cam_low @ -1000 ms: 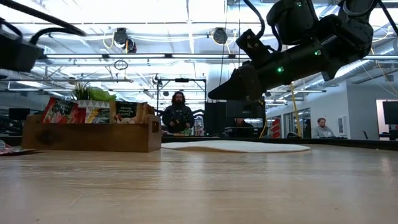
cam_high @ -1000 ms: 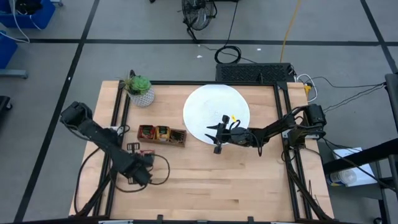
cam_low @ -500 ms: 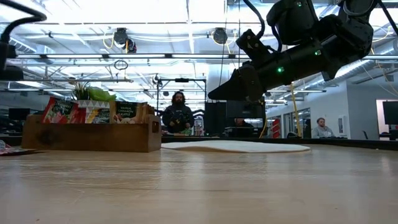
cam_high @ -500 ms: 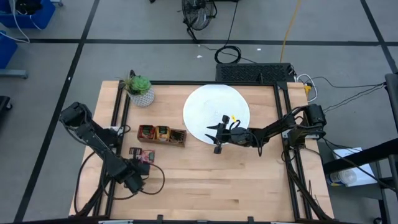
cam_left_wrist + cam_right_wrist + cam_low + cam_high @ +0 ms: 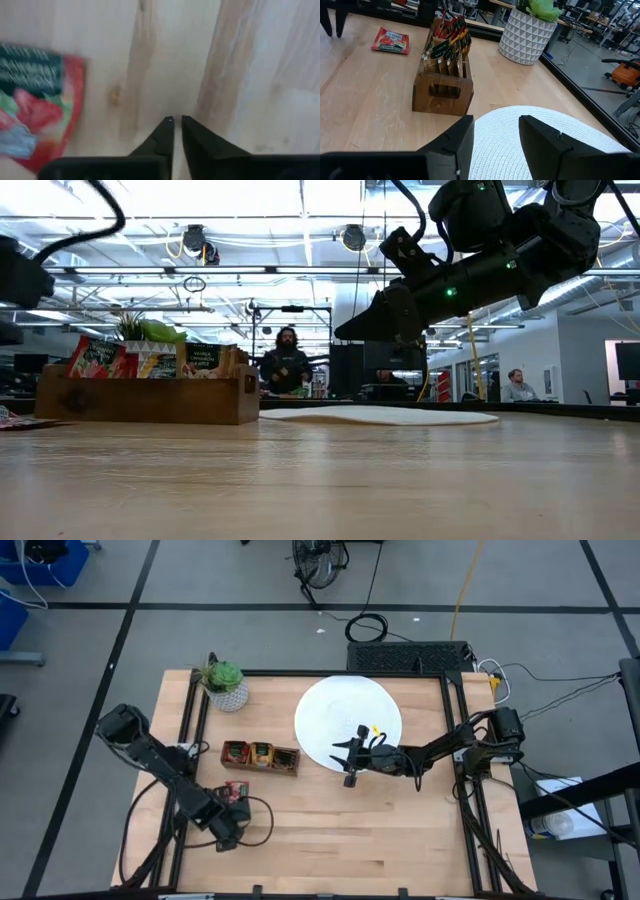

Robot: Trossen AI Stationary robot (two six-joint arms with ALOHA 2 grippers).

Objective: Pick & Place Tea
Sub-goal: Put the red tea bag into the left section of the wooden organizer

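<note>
- Near the bench's left edge, toward the front, the left pincer hangs over bare wood with its fingers nearly pressed together, only a thin slit between the tips, and nothing between them.
- Just beside that pincer a red sachet lies flat on the bench, apart from the fingers; the left wrist view shows its dark label and strawberry print.
- Between that sachet and the bench's back edge stands the tray, long and wooden, with more sachets standing upright in its compartments: red ones at the end nearest the left edge, orange-yellow in the middle, darker ones at the other end.
- At the back left corner sits a plant in a white patterned pot.
- Toward the back edge, around the bench's middle, lies the white disc.
- Over the disc's front rim hovers the right pincer, raised off the surface in the low view; its fingers stand spread with nothing between them.
- Beyond the bench, in the room, a person faces this way behind the tray and another sits far off at the right.
</note>
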